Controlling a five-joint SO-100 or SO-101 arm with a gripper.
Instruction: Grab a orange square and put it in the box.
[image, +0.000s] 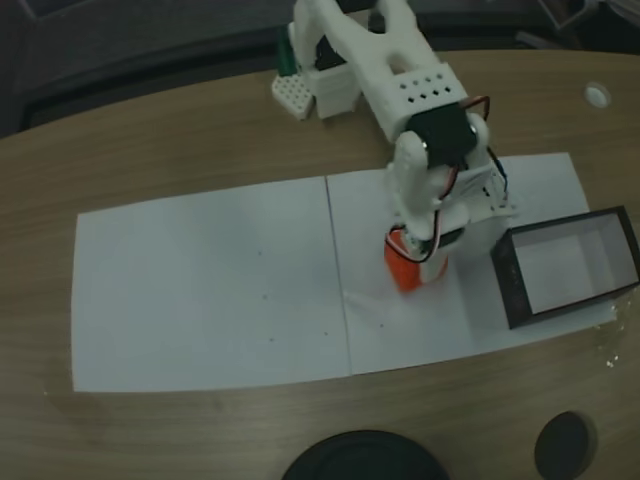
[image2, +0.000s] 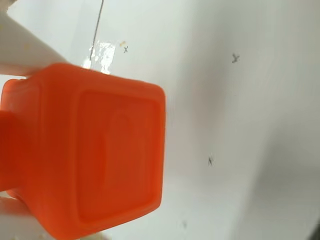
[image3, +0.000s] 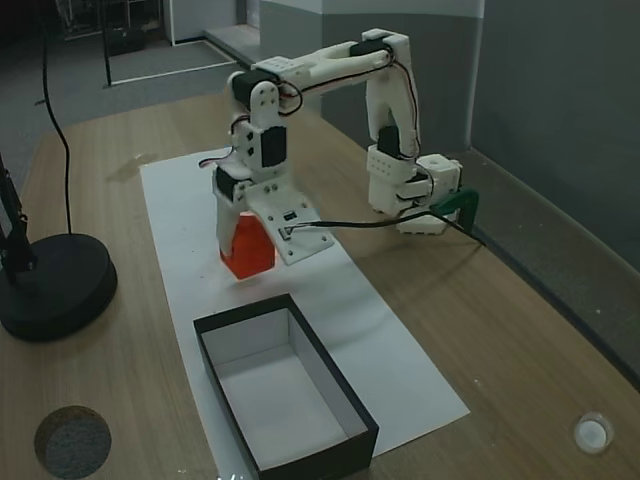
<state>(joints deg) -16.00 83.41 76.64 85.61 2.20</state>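
Orange square (image3: 247, 247) pinched in the claw (image3: 243, 240) — probably just clear of the white paper (image: 210, 285), contact hard to judge. Carry step: next swing over the box (image3: 355, 425) — well apart — then release.

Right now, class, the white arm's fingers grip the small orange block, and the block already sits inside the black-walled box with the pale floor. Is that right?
Not quite. The fingers do grip the small orange block, but in a fixed view it sits outside the black-walled box, over the white paper.
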